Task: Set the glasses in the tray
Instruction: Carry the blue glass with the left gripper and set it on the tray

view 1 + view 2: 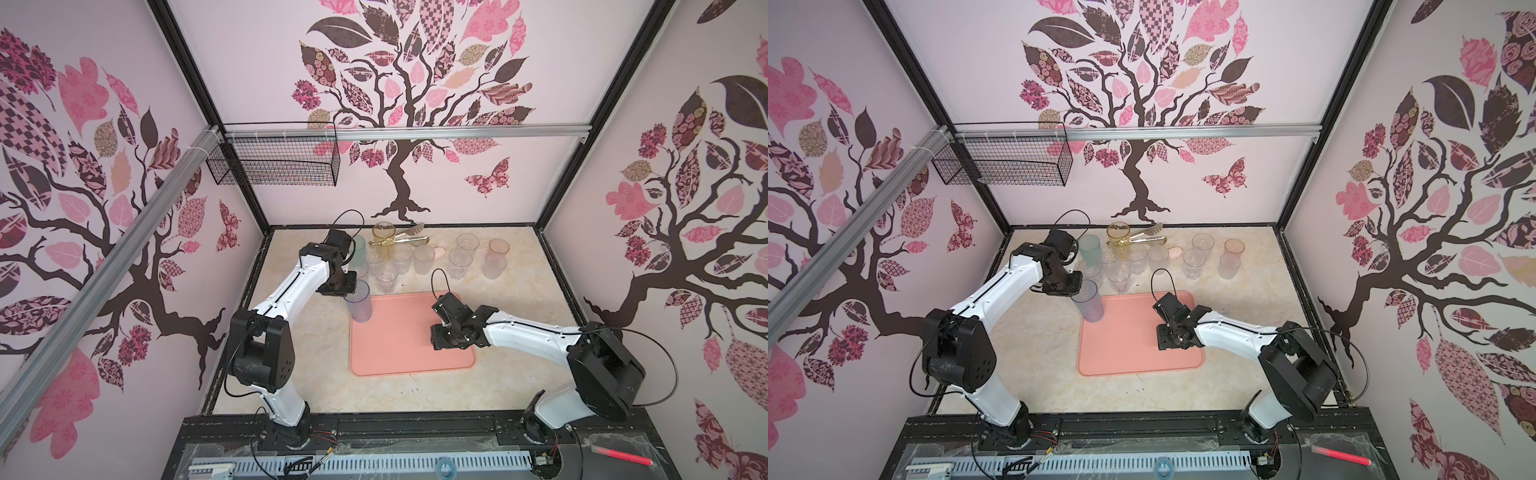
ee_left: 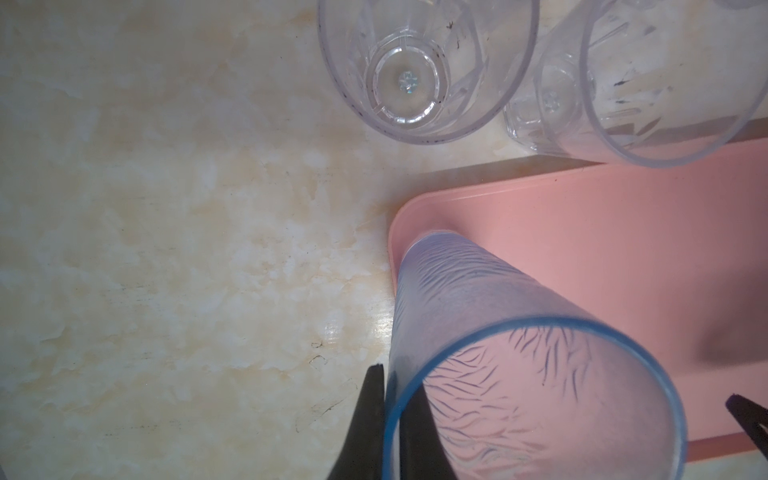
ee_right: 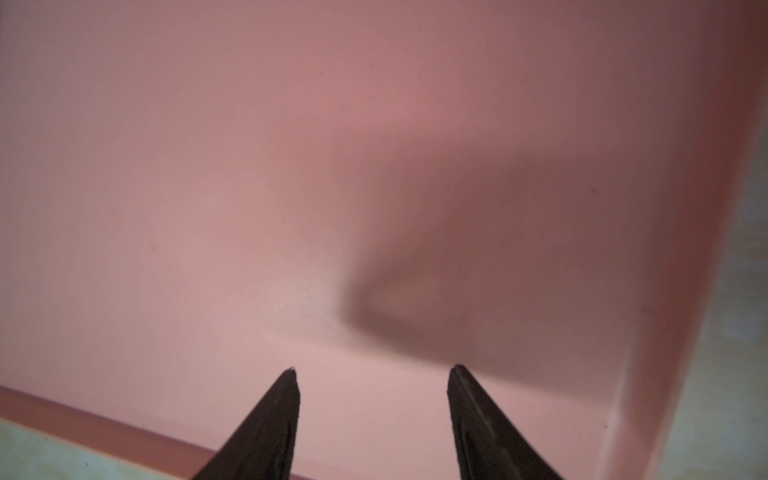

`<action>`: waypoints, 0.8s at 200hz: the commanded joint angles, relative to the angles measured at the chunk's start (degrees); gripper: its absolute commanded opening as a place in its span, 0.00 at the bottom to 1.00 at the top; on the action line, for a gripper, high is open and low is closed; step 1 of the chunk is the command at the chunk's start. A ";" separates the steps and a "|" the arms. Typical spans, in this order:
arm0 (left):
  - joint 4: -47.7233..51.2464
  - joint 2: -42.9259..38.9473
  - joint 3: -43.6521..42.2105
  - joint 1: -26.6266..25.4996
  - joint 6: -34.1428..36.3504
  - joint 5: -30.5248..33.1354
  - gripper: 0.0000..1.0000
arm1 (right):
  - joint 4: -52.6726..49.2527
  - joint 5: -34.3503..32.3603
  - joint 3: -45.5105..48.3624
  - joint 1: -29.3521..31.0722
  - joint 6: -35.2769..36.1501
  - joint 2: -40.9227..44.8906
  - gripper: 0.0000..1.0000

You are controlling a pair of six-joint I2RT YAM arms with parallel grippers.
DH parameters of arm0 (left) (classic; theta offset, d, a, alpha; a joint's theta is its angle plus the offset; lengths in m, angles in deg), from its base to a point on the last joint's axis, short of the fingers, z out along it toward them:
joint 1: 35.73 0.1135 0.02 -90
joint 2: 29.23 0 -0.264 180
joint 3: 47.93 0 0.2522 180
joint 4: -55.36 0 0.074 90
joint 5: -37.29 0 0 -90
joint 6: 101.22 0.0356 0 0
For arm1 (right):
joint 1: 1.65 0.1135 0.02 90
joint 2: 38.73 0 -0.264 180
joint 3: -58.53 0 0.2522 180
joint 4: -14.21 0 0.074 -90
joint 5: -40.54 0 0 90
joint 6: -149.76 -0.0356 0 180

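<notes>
The left gripper point(image 2: 395, 384) has its fingers drawn close together on the wall of the tall translucent blue plastic tumbler point(image 2: 478, 299), one finger outside the rim and the other showing darkly through the plastic inside it; how hard they press cannot be told; the tumbler's base sits beyond the fingertips, in a corner of the flat salmon-pink rectangular tray point(image 2: 623, 216), very near its low rim. The tumbler is judged light, thin-walled and a little springy, smooth enough to slip, and tippy on its narrow foot; a pinch across the wall at the rim looks like the sensible hold, and any letting go so near the tray's edge would call for care lest it topple. The right gripper point(image 3: 372, 370) hovers low over the tray with its fingers apart and only bare pink floor between them. The short clear faceted plastic tumblers point(image 2: 424, 70) stand past the tray's edge on the pale marbled tabletop point(image 2: 166, 208); in a top view the cluster of glasses point(image 1: 386, 270) overlaps and its see-through walls leave the count unsure. The near part of the blue tumbler's rim is cut off by the frame; whether it stands quite upright is hard to judge; a dark pointed shape point(image 2: 748, 415) far to the side of the inner finger cannot be identified; in both top views the left fingertips are hidden beneath the wrist.
</notes>
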 commanded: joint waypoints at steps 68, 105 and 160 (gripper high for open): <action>-0.10 -3.52 4.83 -0.18 -0.59 -1.05 0.35 | -0.14 -0.90 -0.51 0.16 -0.16 0.76 0.61; 0.43 -8.48 5.53 -0.18 -1.18 -0.08 0.40 | -1.66 -1.74 -2.78 0.18 0.43 0.16 0.61; -9.14 -20.46 -5.81 1.09 -4.97 0.13 0.51 | -2.96 -1.18 -9.04 0.15 0.68 -2.09 0.61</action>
